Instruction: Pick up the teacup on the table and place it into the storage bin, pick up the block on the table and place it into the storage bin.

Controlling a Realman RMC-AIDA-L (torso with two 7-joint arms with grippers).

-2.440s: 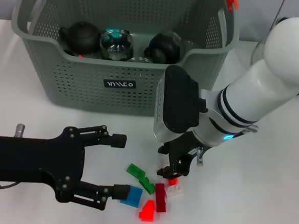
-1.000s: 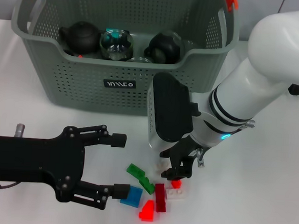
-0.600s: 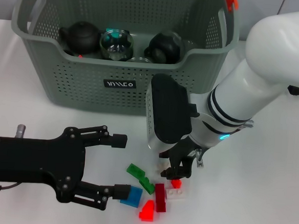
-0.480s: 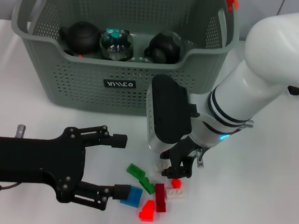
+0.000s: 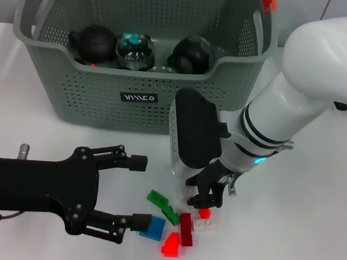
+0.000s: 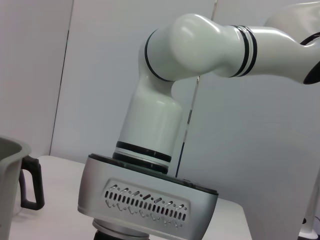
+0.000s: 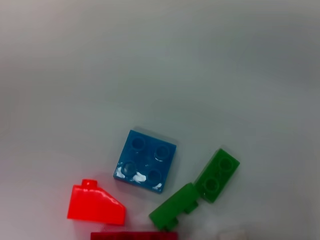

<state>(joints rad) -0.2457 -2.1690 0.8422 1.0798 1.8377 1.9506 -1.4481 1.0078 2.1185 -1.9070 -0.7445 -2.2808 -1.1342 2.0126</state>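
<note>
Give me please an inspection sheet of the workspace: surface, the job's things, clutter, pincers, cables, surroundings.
Surface: white table.
Job's things: storage bin at the back, already holding dark teapots and a glass cup; loose blocks in front of it: blue block, green block, dark red block, bright red block, white block.
Clutter: nothing seen.
Pincers: left pincer open, raised well above the table; right pincer down over the blocks, its grip not visible.
Cables: a thin dark one at the base of the left pincer.
Surroundings: plain pale wall.
</note>
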